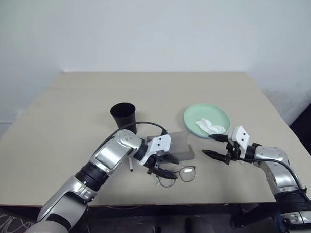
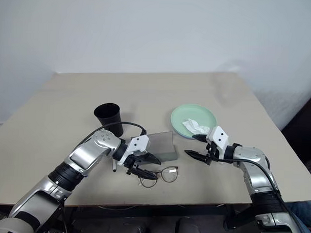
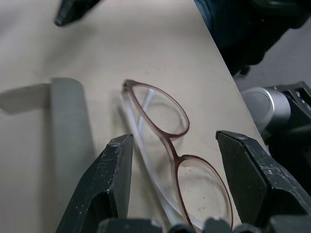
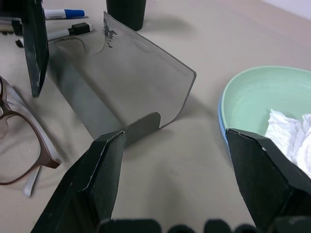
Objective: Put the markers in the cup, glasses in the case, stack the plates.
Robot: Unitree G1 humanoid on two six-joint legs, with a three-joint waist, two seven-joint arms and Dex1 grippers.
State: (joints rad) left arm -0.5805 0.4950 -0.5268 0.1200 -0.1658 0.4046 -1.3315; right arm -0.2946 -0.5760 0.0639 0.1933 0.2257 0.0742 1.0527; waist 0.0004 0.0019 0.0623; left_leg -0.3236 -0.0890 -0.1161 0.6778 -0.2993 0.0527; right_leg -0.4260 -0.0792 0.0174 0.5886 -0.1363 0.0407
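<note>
Left tool, fingers spread, hovers over the glasses at the bench's near edge; right tool, also spread, faces the open case.

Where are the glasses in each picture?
Left eye: glasses near the table's front edge, at the left gripper.
Right eye: glasses, same spot.
Left wrist: glasses between the open fingers.
Right wrist: glasses at the edge.
Shared landmark: the case.

case with raised lid blocking behind glasses, open tabletop beyond cup
</note>
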